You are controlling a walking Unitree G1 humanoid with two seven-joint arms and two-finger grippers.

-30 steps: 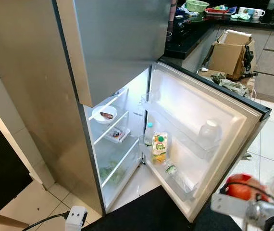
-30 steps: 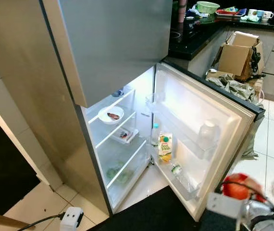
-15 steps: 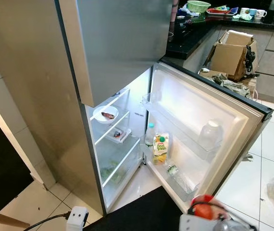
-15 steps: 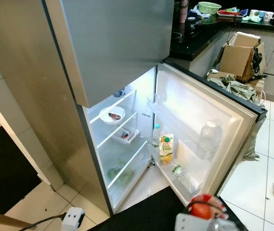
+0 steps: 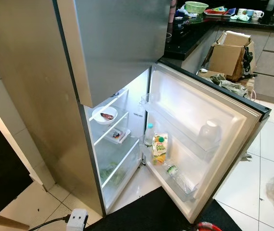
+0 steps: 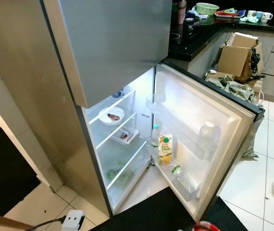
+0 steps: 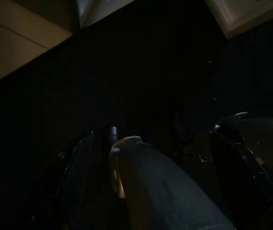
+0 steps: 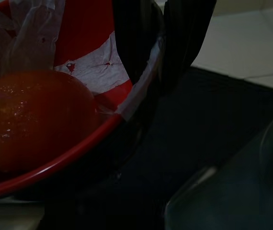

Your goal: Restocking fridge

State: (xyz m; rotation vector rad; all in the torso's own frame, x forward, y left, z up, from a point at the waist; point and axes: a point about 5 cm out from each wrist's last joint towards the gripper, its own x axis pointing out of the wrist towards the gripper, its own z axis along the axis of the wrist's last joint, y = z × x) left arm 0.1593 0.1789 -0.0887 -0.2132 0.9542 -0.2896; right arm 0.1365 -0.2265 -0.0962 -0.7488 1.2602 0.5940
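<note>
The right gripper (image 8: pixel 158 52) is clamped on the rim of a red bowl (image 8: pixel 86 139) holding a tomato (image 8: pixel 33 120), low before the open fridge (image 5: pixel 127 139); the bowl is not yet shelved; left gripper's state unclear.

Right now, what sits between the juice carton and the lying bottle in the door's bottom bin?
Nothing: the carton stands just left of the clear bottle lying in the bin, seen in both eye views.

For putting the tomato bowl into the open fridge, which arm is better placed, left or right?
Right. The right gripper is clamped on the rim of the red bowl holding the tomato; the left arm hangs idle.
</note>
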